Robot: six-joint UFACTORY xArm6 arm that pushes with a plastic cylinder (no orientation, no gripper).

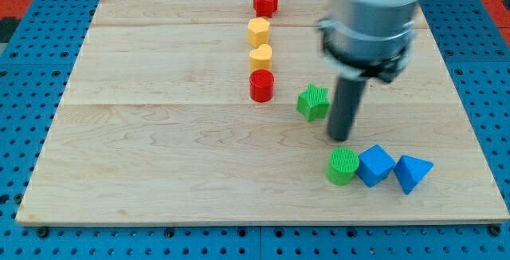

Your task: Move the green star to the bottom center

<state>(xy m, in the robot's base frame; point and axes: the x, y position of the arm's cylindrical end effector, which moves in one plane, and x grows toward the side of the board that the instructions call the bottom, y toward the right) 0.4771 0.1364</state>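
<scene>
- Pale wood-grain bench (159, 164) on a blue pegboard (32, 53).
- Green star (314, 102) and green cylinder (343, 167), both ribbed.
- Two blue blocks (375, 165) (411, 171).
- Two yellow blocks (258, 31) (260, 57).
- Red star (265, 1), red cylinder (261, 85).
- Dark rod (345, 108).

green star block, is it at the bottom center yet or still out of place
Out of place. The green star block sits mid-board, right of centre, above the green round block. My tip stands just to its right and lower.

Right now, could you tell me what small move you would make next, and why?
Probably slide my tip up and round to the top side of the green star. The tip sits just to the star's lower right, so pushing from here would send it away from the bottom centre, and the green cylinder lies close below.
</scene>
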